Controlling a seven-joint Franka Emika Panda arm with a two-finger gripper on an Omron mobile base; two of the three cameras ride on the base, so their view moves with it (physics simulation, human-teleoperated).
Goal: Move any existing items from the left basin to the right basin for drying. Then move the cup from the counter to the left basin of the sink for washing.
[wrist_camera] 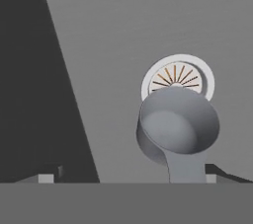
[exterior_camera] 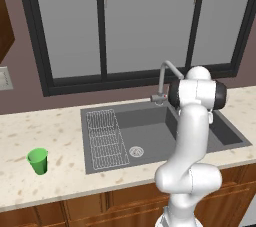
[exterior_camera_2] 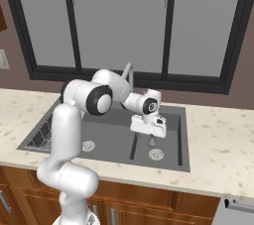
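Stone, wood, metal and plastic

The counter looks like speckled beige stone, smooth, over brown wood cabinets. The sink is dark grey and matt, with a white wire rack and shiny metal drain rings. The faucet is smooth silver metal. The cup looks like bright green plastic. A small scoop is dull grey, smooth.
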